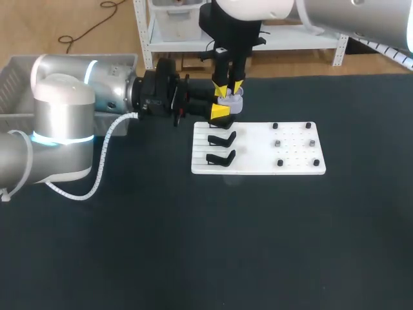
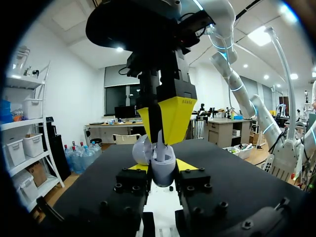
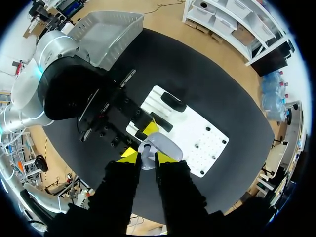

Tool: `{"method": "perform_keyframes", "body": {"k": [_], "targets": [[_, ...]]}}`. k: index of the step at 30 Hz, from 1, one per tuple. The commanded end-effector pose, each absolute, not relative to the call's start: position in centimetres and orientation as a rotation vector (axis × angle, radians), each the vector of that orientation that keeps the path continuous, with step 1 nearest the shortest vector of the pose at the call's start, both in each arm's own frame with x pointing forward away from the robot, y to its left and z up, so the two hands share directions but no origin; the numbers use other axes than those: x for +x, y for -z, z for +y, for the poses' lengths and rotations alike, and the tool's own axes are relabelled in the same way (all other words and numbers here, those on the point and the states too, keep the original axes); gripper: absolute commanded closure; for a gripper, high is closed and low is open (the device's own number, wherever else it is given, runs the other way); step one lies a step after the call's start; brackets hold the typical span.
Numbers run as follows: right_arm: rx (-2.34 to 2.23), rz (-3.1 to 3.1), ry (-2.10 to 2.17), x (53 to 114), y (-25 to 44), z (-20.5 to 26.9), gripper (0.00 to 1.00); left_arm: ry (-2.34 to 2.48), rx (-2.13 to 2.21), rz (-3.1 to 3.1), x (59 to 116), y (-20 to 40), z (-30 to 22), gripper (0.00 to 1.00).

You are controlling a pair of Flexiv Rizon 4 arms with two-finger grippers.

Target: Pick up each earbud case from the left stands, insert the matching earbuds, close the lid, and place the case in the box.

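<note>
Left end effector grips open earbud case just past white board's far edge. Right end effector directly over case, grip indeterminable. Wide counter beyond board's near edge.

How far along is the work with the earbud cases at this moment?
Done: one earbud case is up off the white board, its lid open, held by the left tool. In hand: the right tool is at its opening, probably filling it. Left: close the lid and put the case into the grey box, where no case shows yet. On the board sit small pieces.
</note>
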State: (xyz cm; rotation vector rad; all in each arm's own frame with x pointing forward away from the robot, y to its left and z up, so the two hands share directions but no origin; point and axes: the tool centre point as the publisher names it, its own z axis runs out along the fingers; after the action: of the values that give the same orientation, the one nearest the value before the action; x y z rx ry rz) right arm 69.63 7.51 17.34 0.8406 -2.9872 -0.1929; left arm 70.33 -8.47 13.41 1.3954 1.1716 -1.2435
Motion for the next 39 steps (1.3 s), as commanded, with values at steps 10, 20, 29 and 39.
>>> {"method": "perform_keyframes", "body": {"k": [10,20,29,39], "targets": [[0.839,-2.98,0.201,69.7,-17.0,7.6,1.0,1.242,1.395,1.172,70.3,-13.4,-8.5,1.0],[0.84,-2.969,0.198,69.7,-16.8,7.6,1.0,1.242,1.395,1.172,70.3,-13.4,-8.5,1.0],[0.861,-2.957,0.196,69.5,-17.4,7.7,0.0,1.242,1.395,1.172,70.3,-13.4,-8.5,1.0],[0.89,-3.008,0.26,68.9,-21.2,7.0,0.0,1.242,1.395,1.172,70.3,-13.4,-8.5,1.0]]}}
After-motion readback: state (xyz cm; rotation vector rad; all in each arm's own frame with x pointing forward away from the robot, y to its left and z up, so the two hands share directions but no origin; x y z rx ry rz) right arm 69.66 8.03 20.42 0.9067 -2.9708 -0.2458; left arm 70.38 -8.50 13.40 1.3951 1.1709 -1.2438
